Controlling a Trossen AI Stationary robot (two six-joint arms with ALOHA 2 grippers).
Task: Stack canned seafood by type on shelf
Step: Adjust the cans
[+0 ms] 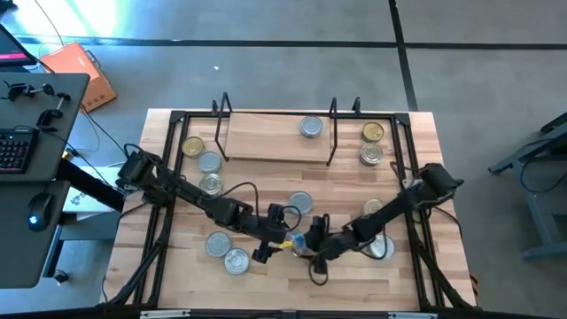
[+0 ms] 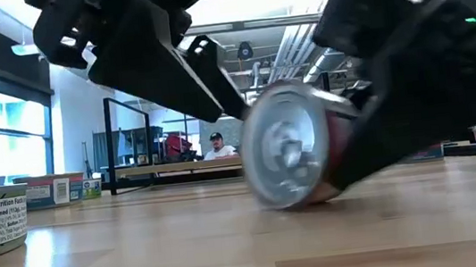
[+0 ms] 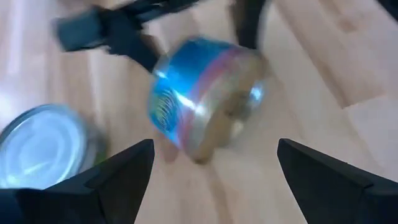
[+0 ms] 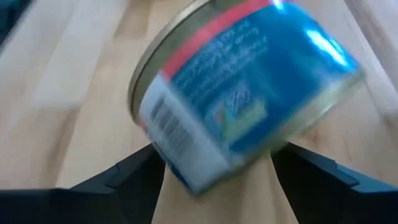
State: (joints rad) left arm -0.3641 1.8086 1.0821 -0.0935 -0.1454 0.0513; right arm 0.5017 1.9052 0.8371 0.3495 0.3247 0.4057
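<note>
I see the worktop [image 1: 177, 266] with the shelf [image 1: 266, 142] at its far edge, one silver-topped tin [image 1: 310, 128] standing on its board. Two gold-topped tins [image 1: 372, 133] sit just beside the shelf's right end, and more tins are scattered on the left [image 1: 210, 162] and near the front [image 1: 236, 260]. Both arms meet at the front middle. My right pincer [image 4: 217, 168] has its fingers [image 4: 124, 177] either side of a tilted blue tin [image 4: 242, 93] with a red band; whether they already press on it I cannot tell. The tin's lower edge touches the wood. My left pincer [image 3: 214, 168] stands apart, wide, just beside that tin [image 3: 205, 93], not touching it
</note>
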